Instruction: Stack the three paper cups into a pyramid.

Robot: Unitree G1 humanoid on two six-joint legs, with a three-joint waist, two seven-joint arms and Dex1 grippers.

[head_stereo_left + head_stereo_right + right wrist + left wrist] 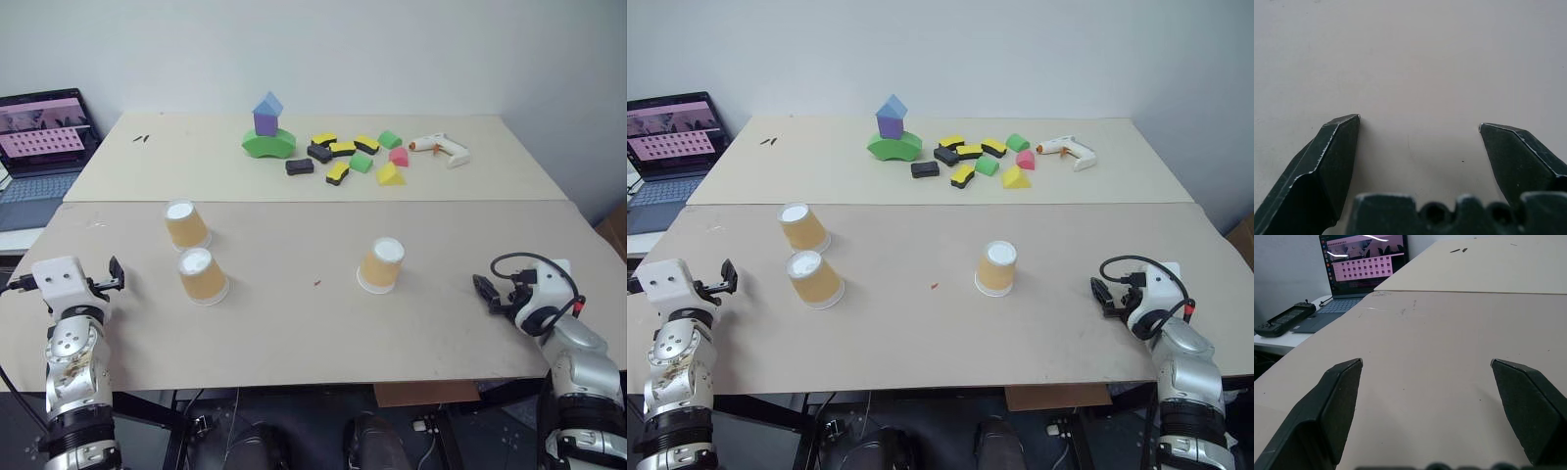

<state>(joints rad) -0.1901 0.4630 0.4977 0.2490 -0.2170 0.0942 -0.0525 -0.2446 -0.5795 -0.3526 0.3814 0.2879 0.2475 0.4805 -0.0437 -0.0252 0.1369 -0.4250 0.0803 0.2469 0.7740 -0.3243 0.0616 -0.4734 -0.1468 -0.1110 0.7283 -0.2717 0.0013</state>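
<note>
Three tan-orange paper cups stand upside down and apart on the near table: one at the left, a second just in front of it, a third right of centre. No pyramid stands. My left gripper hovers at the table's left edge, left of the two cups, open with nothing between its fingers. At the right edge my right gripper is open and empty too, its fingertips just over bare tabletop, well right of the third cup.
On the far table stand a green-purple-blue block tower, scattered coloured foam blocks and a white glue gun. A laptop and a black controller sit on a side surface to the left.
</note>
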